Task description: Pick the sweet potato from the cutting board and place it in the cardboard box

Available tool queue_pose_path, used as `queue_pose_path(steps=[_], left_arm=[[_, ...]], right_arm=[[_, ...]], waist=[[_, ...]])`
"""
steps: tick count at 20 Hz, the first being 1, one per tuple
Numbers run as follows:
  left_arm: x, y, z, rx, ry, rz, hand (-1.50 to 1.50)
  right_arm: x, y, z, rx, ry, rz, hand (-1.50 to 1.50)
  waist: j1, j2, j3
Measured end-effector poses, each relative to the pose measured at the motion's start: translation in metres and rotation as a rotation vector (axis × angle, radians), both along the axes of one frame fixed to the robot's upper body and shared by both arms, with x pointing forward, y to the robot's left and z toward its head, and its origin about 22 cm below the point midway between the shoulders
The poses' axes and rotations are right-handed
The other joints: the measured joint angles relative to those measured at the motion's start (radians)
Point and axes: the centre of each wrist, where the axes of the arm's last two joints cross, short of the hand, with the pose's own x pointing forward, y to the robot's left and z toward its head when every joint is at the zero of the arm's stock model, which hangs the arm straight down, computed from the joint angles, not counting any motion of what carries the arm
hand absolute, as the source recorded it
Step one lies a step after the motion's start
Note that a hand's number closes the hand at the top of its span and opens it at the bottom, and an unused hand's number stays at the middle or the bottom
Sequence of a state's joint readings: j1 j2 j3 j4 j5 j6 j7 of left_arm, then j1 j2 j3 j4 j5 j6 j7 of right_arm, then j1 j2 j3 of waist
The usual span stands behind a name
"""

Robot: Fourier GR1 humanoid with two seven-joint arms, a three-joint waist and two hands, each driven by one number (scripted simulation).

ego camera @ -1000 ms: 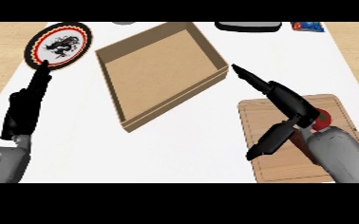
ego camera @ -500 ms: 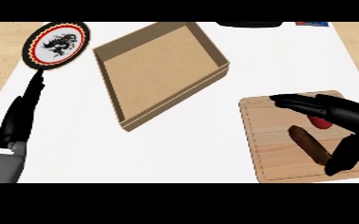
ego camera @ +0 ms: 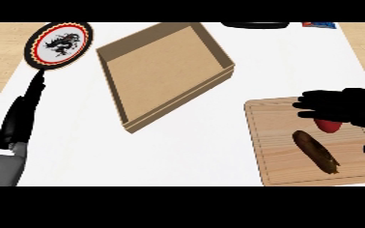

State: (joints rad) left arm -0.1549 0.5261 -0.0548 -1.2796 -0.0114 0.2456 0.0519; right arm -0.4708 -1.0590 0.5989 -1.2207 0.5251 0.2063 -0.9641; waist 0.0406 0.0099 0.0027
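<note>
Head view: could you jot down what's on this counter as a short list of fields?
cutting board: lower right
sweet potato: brown, lying on the board, not held
red item: on the board, partly hidden by the right hand
right hand: over the board's far edge
left hand: resting at left
cardboard box: centre
plate: upper left

I see a round plate point(ego camera: 60, 45) with a black dragon just beyond my left hand point(ego camera: 20, 121), and a small red thing point(ego camera: 329, 125) tucked under my right hand point(ego camera: 335, 105).
</note>
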Motion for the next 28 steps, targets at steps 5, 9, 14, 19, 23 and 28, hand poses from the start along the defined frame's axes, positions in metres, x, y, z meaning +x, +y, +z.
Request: queue_pose_path(steps=[5, 9, 14, 19, 23, 28], left_arm=[[-0.005, 0.001, -0.004, -0.001, 0.012, 0.009, 0.0], [-0.008, -0.001, -0.006, 0.003, 0.01, 0.015, 0.0], [-0.017, 0.004, -0.007, -0.001, 0.014, 0.027, 0.0], [-0.018, 0.0, -0.011, 0.006, 0.013, 0.035, 0.0], [-0.018, 0.004, -0.007, 0.006, 0.015, 0.034, 0.0], [-0.017, 0.008, -0.006, 0.003, 0.014, 0.038, 0.0]], right_arm=[[0.008, 0.015, -0.001, -0.215, -0.045, 0.107, -1.5], [0.013, 0.034, -0.018, -0.371, -0.054, 0.151, -1.5], [0.015, 0.049, -0.036, -0.476, -0.054, 0.164, -1.5], [0.015, 0.055, -0.05, -0.53, -0.087, 0.166, -1.5], [0.016, 0.061, -0.064, -0.545, -0.094, 0.174, -1.5], [0.017, 0.065, -0.069, -0.554, -0.086, 0.179, -1.5]], waist=[[-0.008, -0.005, -0.002], [-0.015, -0.007, -0.003], [-0.026, -0.009, -0.003], [-0.033, -0.01, -0.003], [-0.034, -0.01, -0.003], [-0.037, -0.01, -0.003]])
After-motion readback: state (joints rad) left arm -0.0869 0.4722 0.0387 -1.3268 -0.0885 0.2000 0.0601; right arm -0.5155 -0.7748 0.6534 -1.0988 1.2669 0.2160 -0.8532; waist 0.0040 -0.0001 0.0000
